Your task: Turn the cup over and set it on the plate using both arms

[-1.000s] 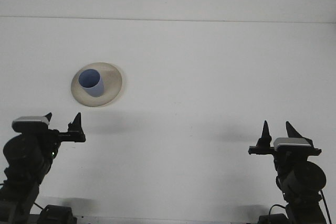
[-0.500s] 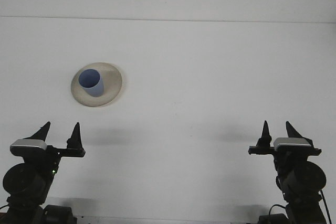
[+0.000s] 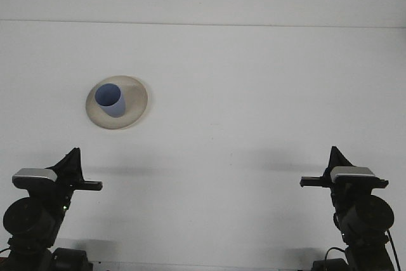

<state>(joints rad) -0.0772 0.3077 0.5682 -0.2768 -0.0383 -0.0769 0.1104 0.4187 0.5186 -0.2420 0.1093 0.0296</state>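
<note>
Front view: cup (image 3: 111,100) upright on plate (image 3: 136,107) (table (image 3: 254,93))

No legible text, seemingly.

You're looking at a plain white table (image 3: 254,93) with no pattern. Toward its left edge the cup (image 3: 111,100) is solid light blue, standing on a cream, unpatterned plate (image 3: 137,96). Both arms are black, each topped with a silver-grey block.
</note>
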